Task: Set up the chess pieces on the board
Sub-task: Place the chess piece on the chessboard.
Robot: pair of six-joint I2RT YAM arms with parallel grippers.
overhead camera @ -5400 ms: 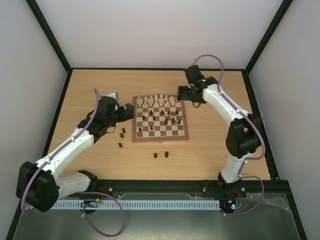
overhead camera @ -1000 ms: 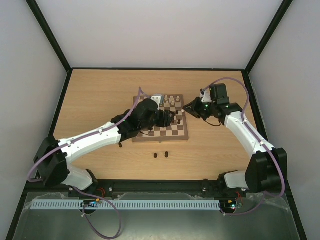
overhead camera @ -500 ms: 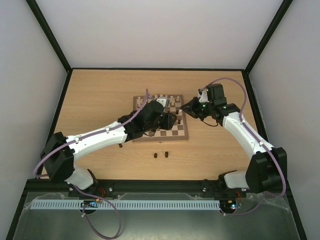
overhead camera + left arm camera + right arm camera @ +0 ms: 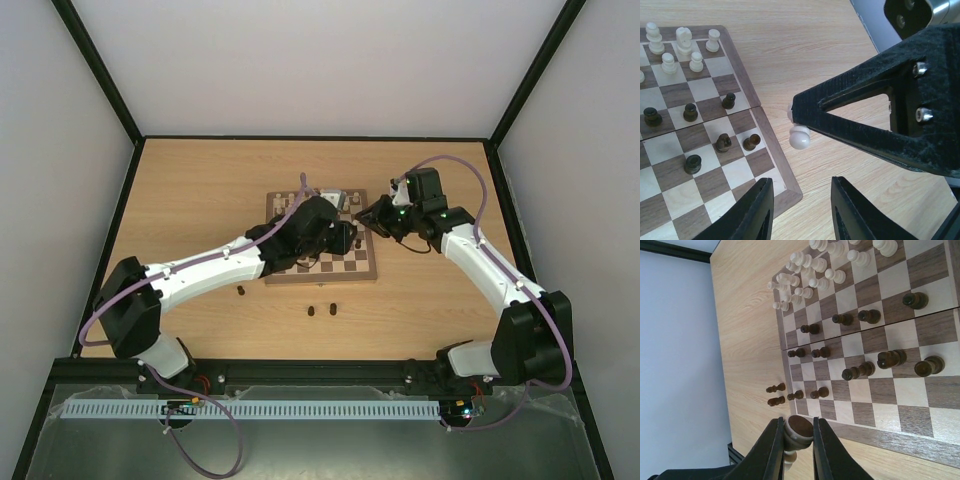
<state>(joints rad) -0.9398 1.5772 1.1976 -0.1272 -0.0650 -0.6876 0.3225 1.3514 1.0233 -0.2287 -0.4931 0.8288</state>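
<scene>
Left arm (image 4: 210,268) farther over the board (image 4: 352,263); pale wooden table (image 4: 200,190), white walls (image 4: 320,60).

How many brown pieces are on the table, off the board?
5 brown pieces: two together before the board, one off its near-left corner, two beside its left edge. More may hide under the left arm.

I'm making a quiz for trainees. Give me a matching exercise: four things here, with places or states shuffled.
1 right pincer
2 left pincer
3 cream pieces, standing
4 two dark pieces, paired

A on the table, near side of the board
B board's far rows
C shut on a cream piece
D open, empty

Pairs: 1-C, 2-D, 3-B, 4-A
</scene>
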